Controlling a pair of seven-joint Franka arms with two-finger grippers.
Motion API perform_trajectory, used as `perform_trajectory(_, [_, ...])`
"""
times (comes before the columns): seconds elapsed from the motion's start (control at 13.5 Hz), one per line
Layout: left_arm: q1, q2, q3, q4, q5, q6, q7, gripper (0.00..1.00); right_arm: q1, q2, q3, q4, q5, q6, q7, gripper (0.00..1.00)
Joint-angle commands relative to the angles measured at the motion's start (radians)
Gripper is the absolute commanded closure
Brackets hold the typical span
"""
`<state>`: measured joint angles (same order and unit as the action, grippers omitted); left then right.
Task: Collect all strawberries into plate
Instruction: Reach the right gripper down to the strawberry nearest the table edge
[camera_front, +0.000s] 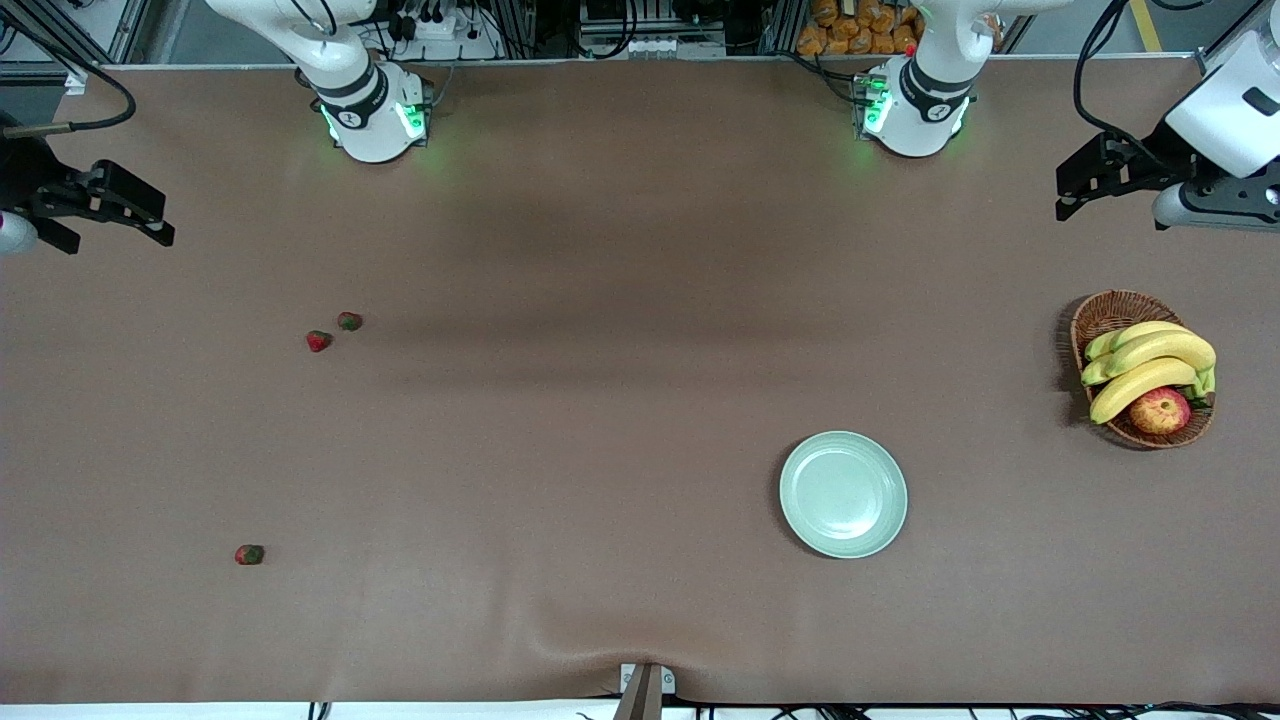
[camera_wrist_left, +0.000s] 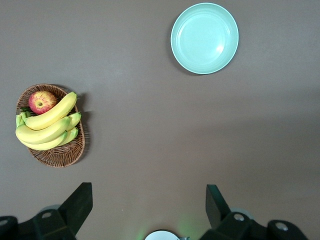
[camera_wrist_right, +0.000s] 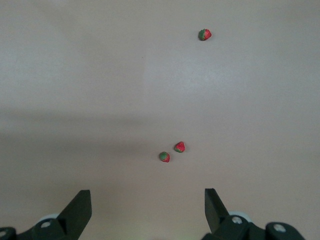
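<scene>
Strawberries (camera_wrist_right: 179, 147) show only beside right gripper (camera_wrist_right: 145, 212); plate (camera_wrist_left: 204, 38) empty.

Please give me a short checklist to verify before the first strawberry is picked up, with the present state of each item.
1. Plate holds nothing: ok.
2. Three strawberries lie free on the table, a pair close together, one alone nearer the front camera: ok.
3. Right gripper has jaws open, holding nothing: ok.
4. Left gripper has jaws open, waiting at its end of the table: ok.
5. Path from strawberries to plate is free; basket with bananas and apple stands aside: ok.
6. Gripper aligned over a strawberry: not ok.
</scene>
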<state>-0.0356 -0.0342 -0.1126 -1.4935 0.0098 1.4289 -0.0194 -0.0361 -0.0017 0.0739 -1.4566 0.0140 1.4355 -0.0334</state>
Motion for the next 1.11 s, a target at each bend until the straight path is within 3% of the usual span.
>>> perform_trajectory(0.0, [0.013, -0.019, -0.01, -0.01, -0.014, -0.01, 0.004, 0.0, -0.004, 0.005, 0.003, 0.016, -0.017, -0.014, -0.006, 0.0])
perform_trajectory(0.52, [0.008, -0.003, -0.001, 0.002, -0.013, -0.01, -0.007, 0.0, -0.018, 0.025, 0.003, 0.013, -0.019, 0.0, -0.006, 0.0])
perform_trajectory(0.89, [0.006, 0.017, -0.002, 0.001, -0.027, -0.01, -0.011, 0.0, -0.027, 0.106, 0.003, 0.018, -0.023, 0.064, -0.016, 0.0])
perform_trajectory(1.04, [0.01, 0.02, -0.002, 0.001, -0.056, -0.01, -0.014, 0.0, -0.033, 0.211, 0.003, 0.021, -0.025, 0.104, -0.017, 0.0])
